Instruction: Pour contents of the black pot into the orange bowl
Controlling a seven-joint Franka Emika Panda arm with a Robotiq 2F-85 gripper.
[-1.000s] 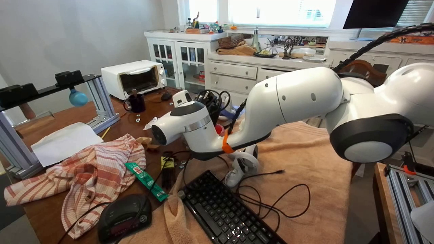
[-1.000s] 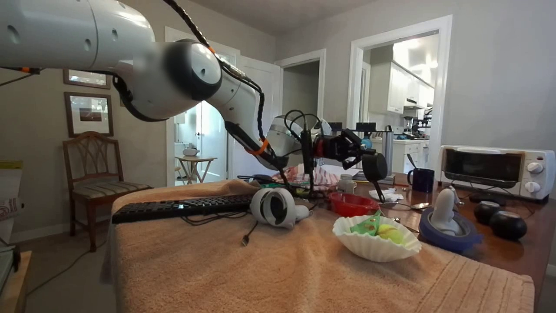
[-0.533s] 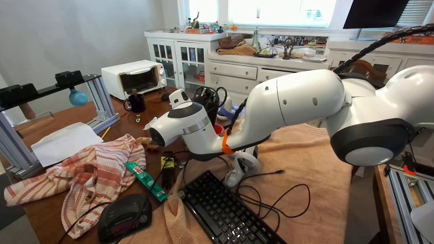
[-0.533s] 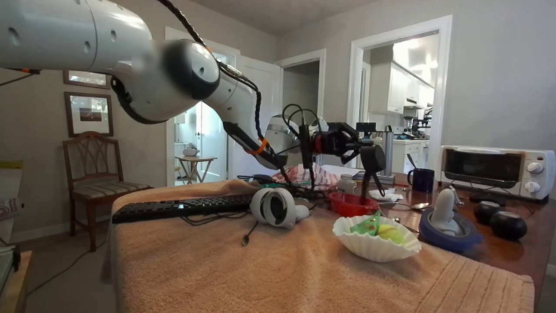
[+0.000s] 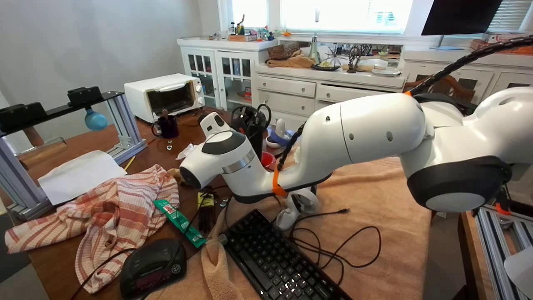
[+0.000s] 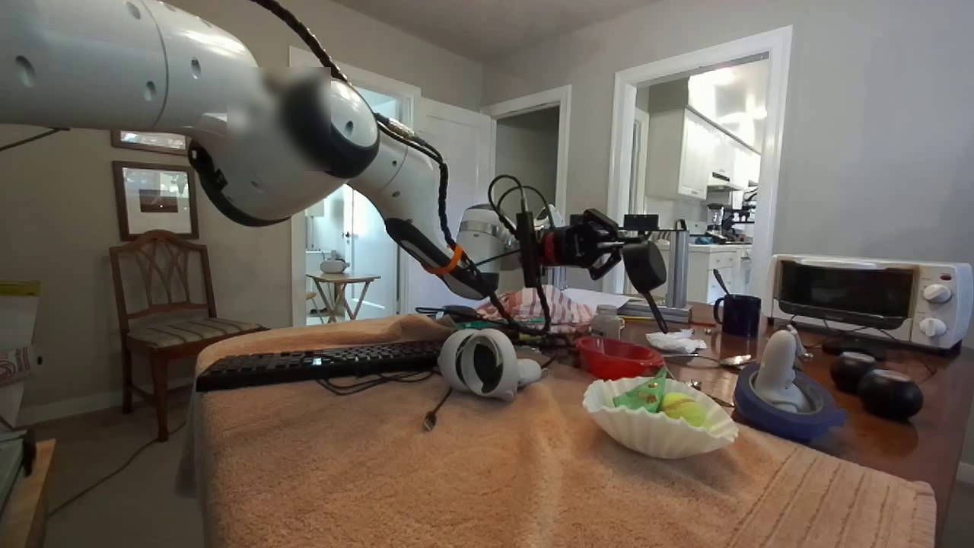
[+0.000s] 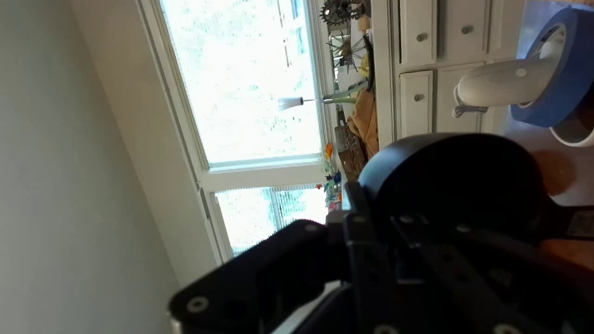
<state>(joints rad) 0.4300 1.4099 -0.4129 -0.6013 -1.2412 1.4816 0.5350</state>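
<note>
The jaws are closed on the black pot (image 6: 645, 265), which hangs tipped, handle downward, higher than the orange bowl (image 6: 616, 365); a fluted dish (image 6: 656, 437) sits near the bowl.

Pot (image 6: 645, 265) smooth, with a dull satin sheen, its material not clear; bowl (image 6: 615, 364) smooth, glossy, plastic by look; dish (image 6: 659, 434) ridged, with a soft sheen. Counter (image 6: 902, 449) of polished, reflective wood; towel (image 6: 464, 464) of rough terry cloth; rag (image 5: 125, 200) of thin woven cloth, matt; sheet (image 5: 81, 177) of smooth matt paper. Arm (image 5: 370, 125) smooth and glossy; keyboard (image 5: 283, 260) of shiny plastic; posts (image 5: 120, 118) of bare metal, satin finish; oven (image 5: 139, 100) smooth, faintly glossy, its door (image 5: 171, 99) dark glass.
</note>
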